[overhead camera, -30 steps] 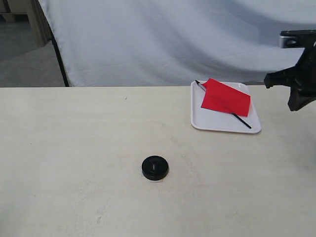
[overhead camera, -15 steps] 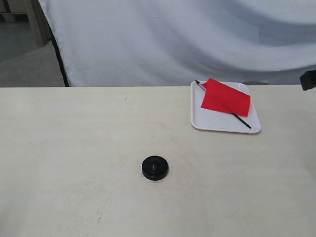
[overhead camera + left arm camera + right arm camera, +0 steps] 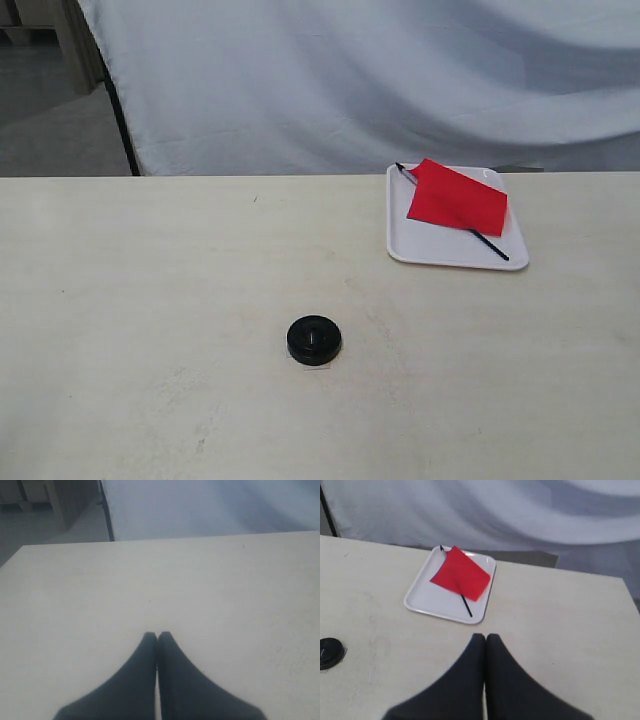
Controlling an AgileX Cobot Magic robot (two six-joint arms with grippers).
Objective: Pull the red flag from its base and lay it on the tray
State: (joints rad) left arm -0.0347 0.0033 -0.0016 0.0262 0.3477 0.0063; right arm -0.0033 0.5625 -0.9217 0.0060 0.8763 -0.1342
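The red flag (image 3: pixel 457 198) lies flat on the white tray (image 3: pixel 432 250) at the table's back right, its black pole crossing the tray. In the right wrist view the flag (image 3: pixel 461 573) and tray (image 3: pixel 425 600) lie beyond my right gripper (image 3: pixel 485 637), which is shut and empty above bare table. The round black base (image 3: pixel 314 339) stands alone near the table's middle, and shows as the base (image 3: pixel 329 652) at the edge of the right wrist view. My left gripper (image 3: pixel 157 635) is shut on nothing over bare table. Neither gripper appears in the exterior view.
A white cloth backdrop (image 3: pixel 360 80) hangs behind the table's far edge. A dark stand pole (image 3: pixel 120 115) rises at the back left, with grey floor beyond it.
The right arm, seen at the right edge of the exterior view a second ago, has drawn out of that view. The flag, tray and base have not moved.
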